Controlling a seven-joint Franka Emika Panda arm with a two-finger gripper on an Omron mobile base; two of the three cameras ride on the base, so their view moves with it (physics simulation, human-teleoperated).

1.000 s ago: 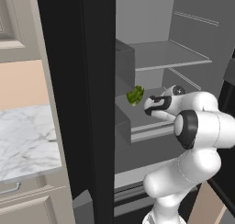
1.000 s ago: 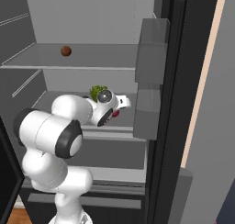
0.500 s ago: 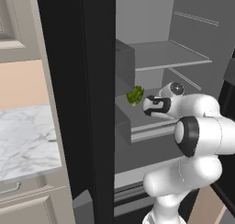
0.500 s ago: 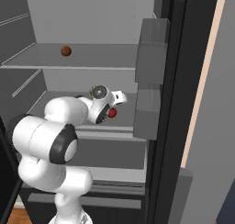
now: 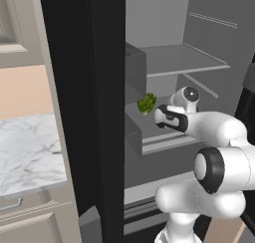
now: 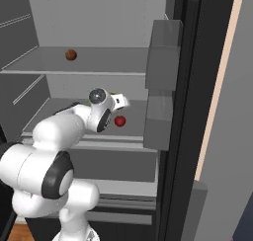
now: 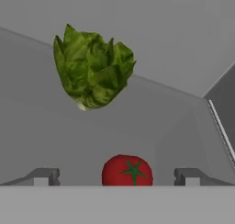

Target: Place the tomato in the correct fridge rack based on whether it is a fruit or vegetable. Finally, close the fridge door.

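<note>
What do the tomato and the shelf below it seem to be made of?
The tomato looks like glossy red skin with a green star-shaped stem mark, so probably real produce, or smooth plastic. The fridge rack looks like matte grey plastic or painted metal: flat, even colour, no shine, with a paler front lip.
</note>
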